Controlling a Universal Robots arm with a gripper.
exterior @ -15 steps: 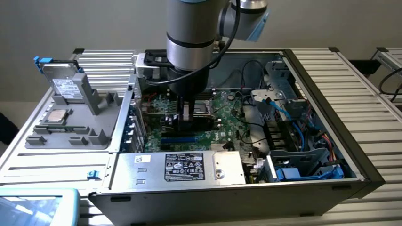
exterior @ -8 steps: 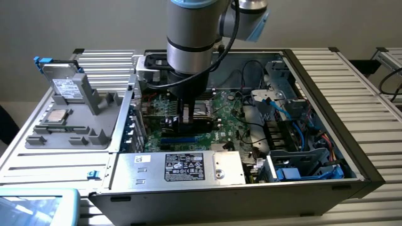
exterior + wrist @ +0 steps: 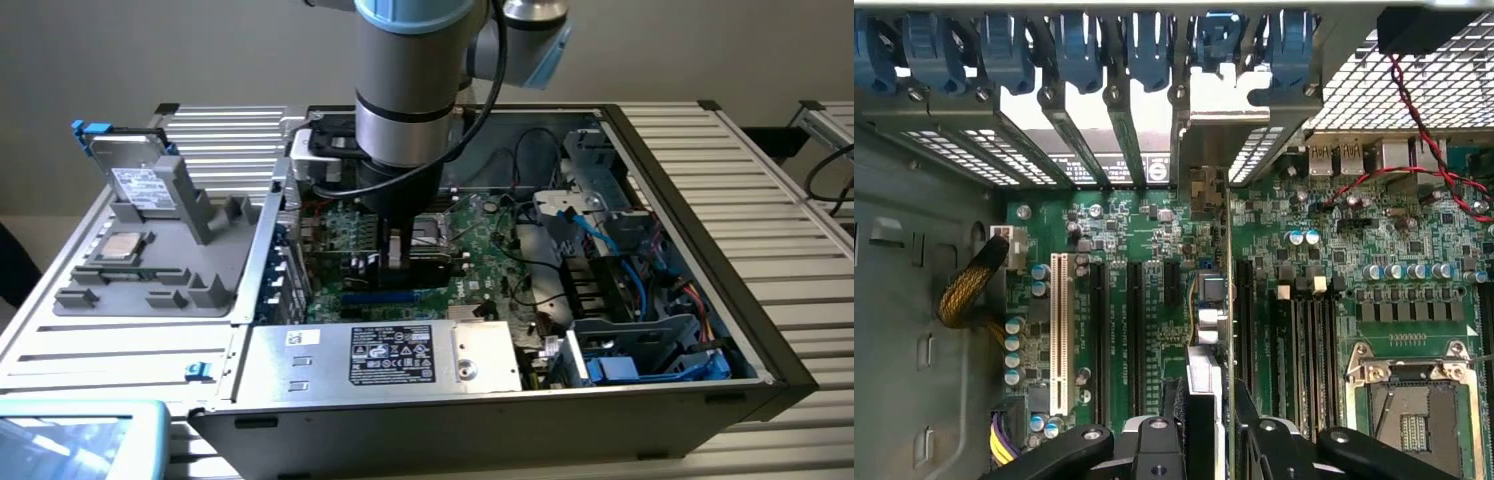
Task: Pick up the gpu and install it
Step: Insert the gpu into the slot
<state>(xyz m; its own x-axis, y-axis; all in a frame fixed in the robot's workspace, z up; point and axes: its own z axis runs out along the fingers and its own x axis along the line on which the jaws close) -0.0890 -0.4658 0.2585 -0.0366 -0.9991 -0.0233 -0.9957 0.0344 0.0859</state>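
We have our gripper (image 3: pixel 1209 438) clenched on the gpu (image 3: pixel 1208 300), which stands edge-on over the motherboard (image 3: pixel 1334 250). Black slots (image 3: pixel 1136 330) crowd both sides of the gripper, and blue latches (image 3: pixel 1144 45) close off the room beyond it.

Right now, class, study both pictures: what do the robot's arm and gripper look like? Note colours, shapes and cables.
The arm is a thick silver-grey cylinder with light blue joint caps. A black cable runs down beside it. Lower down it narrows into a black wrist and the gripper. In the wrist view, its fingers are black angular links with round silver bolt heads.
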